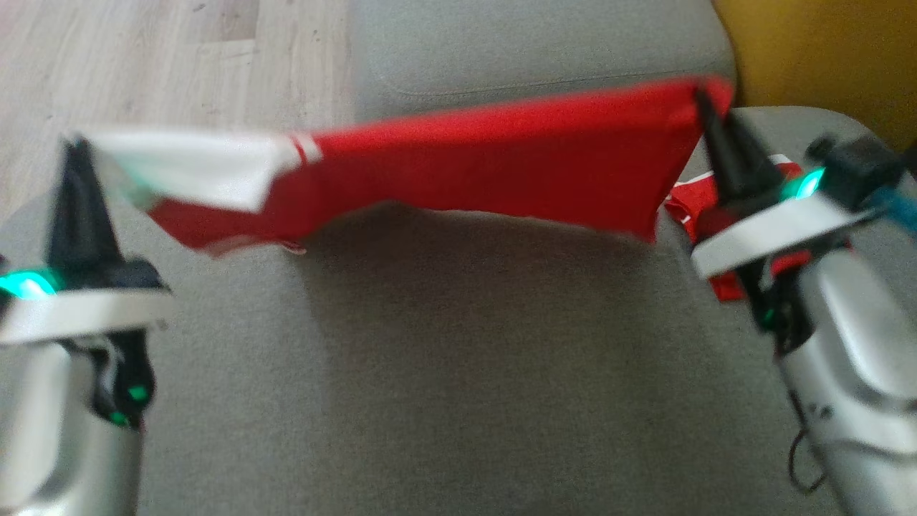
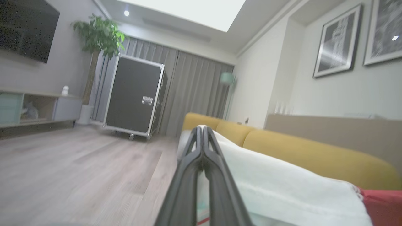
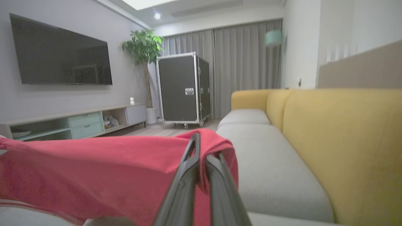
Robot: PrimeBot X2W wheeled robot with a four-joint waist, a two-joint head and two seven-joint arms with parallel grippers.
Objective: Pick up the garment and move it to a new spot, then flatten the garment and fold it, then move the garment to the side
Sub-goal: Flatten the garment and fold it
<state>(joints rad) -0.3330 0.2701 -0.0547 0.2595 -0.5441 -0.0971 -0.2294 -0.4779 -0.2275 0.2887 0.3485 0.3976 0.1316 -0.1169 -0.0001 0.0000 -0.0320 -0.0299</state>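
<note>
1. Head view: garment (image 1: 501,165), red with a white end, hangs stretched above the grey seat (image 1: 458,358) between the two grippers; left gripper (image 1: 75,154) is clamped on the white corner at the left; right gripper (image 1: 701,97) is clamped on the red corner at the right; the lower hem arches up in the middle and hangs clear of the seat; more red cloth with white trim (image 1: 691,208) lies on the seat by the right wrist, and I cannot tell whether it belongs to the same garment; wood floor (image 1: 143,57) lies beyond the seat at upper left; the picture is blurred.
2. Left wrist view: left gripper (image 2: 202,128) has its fingers pressed together, pinching white fabric; the garment (image 2: 282,188) runs off to the lower right, turning red at the edge; a yellow backrest (image 2: 314,157) stands behind it; a black case (image 2: 135,97) and a plant (image 2: 99,34) stand across the floor.
3. Right wrist view: right gripper (image 3: 205,147) has its fingers closed on a red fold draped over the tips; the garment (image 3: 110,169) spreads to the left, above the seat (image 3: 270,169); the backrest (image 3: 342,141) is at the right; a TV (image 3: 61,53) hangs over a low cabinet (image 3: 78,124).
</note>
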